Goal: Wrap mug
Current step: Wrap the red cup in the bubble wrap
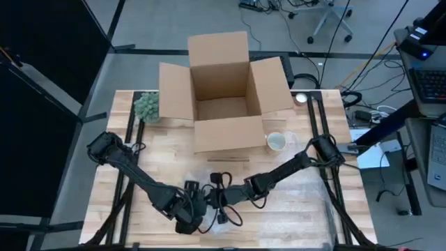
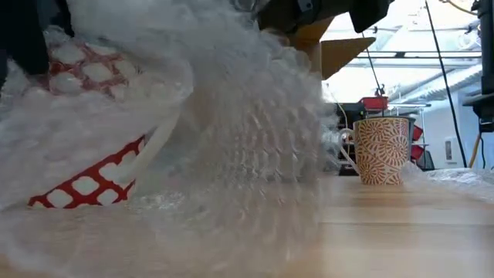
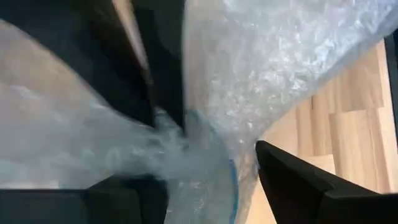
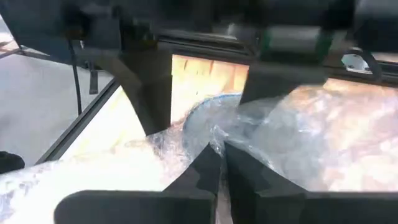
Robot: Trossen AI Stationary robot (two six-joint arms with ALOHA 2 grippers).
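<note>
A red-and-white lattice mug (image 2: 85,181) with a blue rim (image 4: 208,107) sits tilted near the table's front edge, swathed in clear bubble wrap (image 2: 231,131). The wrap spreads over the near right of the table (image 1: 300,209). My left gripper (image 1: 191,222) straddles the wrapped mug, and my right gripper (image 1: 221,202) is shut on the wrap just beside it. A second mug with a red leaf pattern (image 2: 382,150) stands upright on its base by the cardboard box. My left gripper has the wrapped mug between its two fingers (image 3: 292,180), which stand wide apart on either side of the rim (image 3: 231,177), with wrap between them and the mug. The mug is tilted; whether it rests on the table is hidden by the wrap. My right gripper pinches a bunched fold of bubble wrap (image 4: 233,134) between its two fingers, right beside the mug's rim. The wrap runs from the pinch over the mug and down onto the table.
An open cardboard box (image 1: 223,90) stands at the far middle, flaps spread. The leaf-pattern mug (image 1: 276,141) is at its near right corner. A green plant stands at the far left. Bare wood (image 1: 139,209) shows at the near left.
</note>
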